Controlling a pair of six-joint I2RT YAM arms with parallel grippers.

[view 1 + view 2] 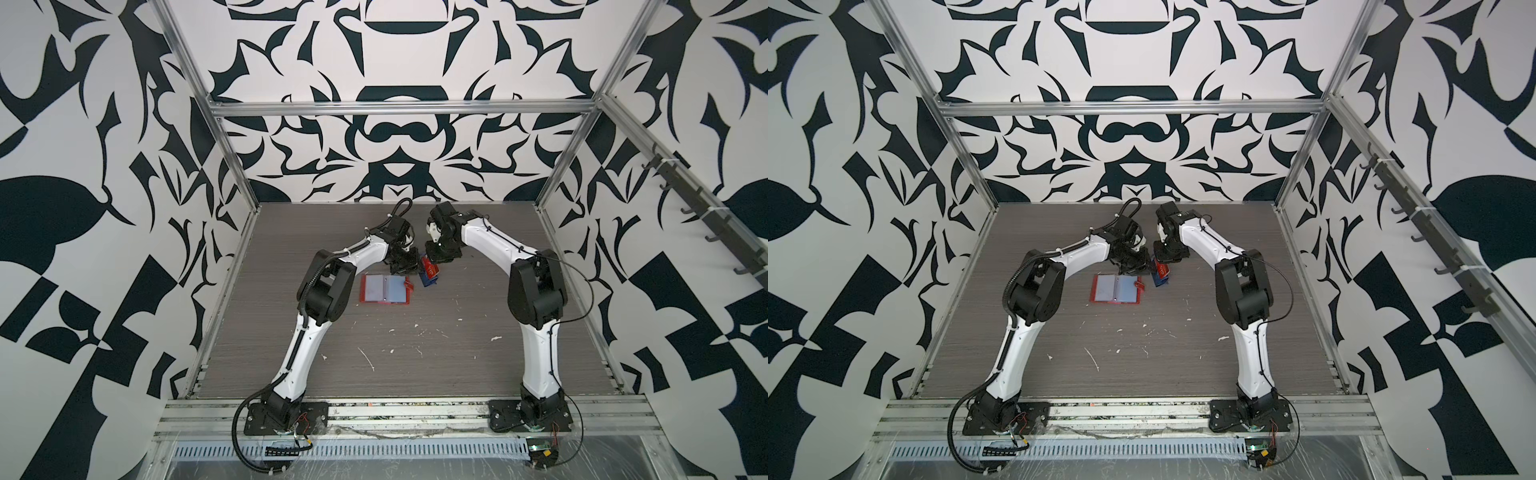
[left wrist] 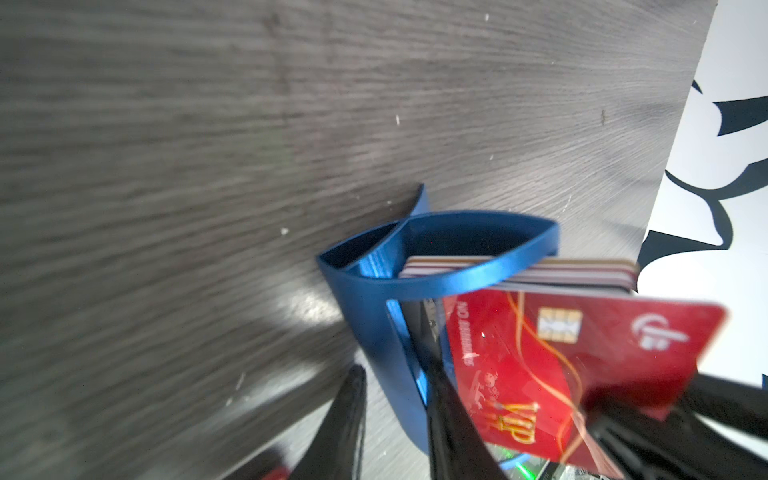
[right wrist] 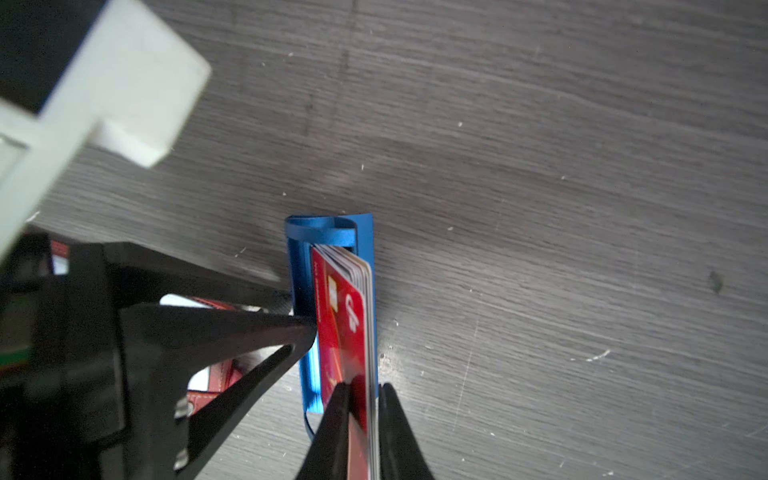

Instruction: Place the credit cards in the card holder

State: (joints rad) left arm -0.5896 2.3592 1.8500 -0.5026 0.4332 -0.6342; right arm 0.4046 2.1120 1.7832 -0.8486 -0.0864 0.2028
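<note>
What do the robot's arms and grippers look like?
The left arm and right arm have white shells, bulky black joints and black base plates. A ribbed black hose runs up the left; a thin black cable loops along the right. The left gripper and right gripper have tapered black fingers.

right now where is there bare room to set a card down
Bare: the wide front of the table, between the card holder and the arm bases; also the strip behind the wrists. Crowded: right of the holder, where left gripper and right gripper meet at the blue rack and red card.
</note>
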